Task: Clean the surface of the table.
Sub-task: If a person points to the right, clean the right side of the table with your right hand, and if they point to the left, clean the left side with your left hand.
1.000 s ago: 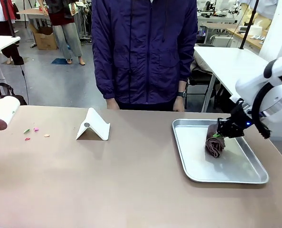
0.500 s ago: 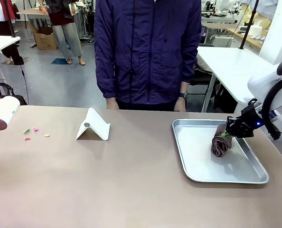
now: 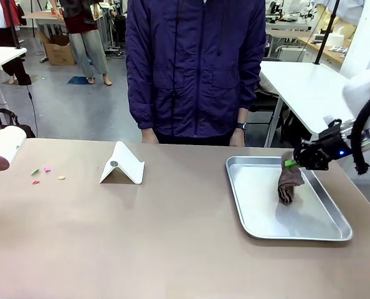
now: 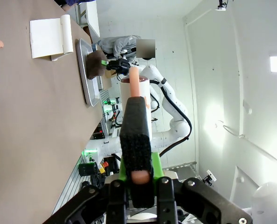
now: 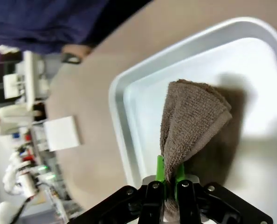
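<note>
Right gripper [image 3: 296,163] is pinching the top edge of a brown terry cloth [image 3: 289,185], with the jaws closed tight on it. The cloth is hanging bunched over the far right part of the metal tray [image 3: 253,232]; can't tell whether its low end is touching the tray floor. In the right wrist view the green pads [image 5: 160,169] are squeezing the cloth's corner, and the rest is draping down and throwing a shadow on the tray. Left gripper [image 4: 135,105] is sitting at the table's left end, clamped fully on the pink handle of a lint roller [image 3: 5,146], with the white roll sticking out past the fingertips. The table [image 3: 147,243] is running across the whole front view, taupe top, with the tray resting on its right side. Small pink, green and orange scraps [image 3: 47,169] are lying on the top near the left edge, just beside the roller. A white wedge-shaped stand [image 3: 123,166] is sitting left of centre, well apart from the tray. A person in a dark blue jacket [image 3: 194,68] is standing at the far edge, arms hanging down.
</note>
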{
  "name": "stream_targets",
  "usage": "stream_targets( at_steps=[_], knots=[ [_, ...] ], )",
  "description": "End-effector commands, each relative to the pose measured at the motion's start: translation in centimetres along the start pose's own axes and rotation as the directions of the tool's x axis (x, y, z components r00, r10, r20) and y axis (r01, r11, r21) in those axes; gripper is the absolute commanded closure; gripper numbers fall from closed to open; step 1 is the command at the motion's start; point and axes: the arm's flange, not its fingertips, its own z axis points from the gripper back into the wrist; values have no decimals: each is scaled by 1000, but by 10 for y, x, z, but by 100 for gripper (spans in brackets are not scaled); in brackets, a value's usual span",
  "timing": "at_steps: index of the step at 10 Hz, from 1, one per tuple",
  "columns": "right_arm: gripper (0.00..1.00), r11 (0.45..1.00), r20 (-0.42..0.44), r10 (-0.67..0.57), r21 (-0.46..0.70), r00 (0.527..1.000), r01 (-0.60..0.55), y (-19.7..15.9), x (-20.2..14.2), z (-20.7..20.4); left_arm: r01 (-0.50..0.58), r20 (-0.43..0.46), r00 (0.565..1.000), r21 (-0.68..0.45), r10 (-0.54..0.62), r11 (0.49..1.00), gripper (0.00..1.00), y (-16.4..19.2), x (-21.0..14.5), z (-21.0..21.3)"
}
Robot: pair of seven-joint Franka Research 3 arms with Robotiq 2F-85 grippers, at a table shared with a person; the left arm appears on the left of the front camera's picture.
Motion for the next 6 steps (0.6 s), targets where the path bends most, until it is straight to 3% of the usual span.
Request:
stream_targets(
  at_steps=[1,3,6],
  knots=[
    [92,967,-30,-50,249,998,56,-4,-19,25,22,-3,1000,-11,-22,1000,97,-2,-3,3],
    [92,915,-137,-64,387,989,113,-9,-22,43,22,-3,1000,-11,-22,1000,97,-2,-3,3],
    [92,793,-213,87,607,973,62,-21,-33,81,22,-3,1000,-11,-22,1000,97,-2,-3,3]
  ],
)
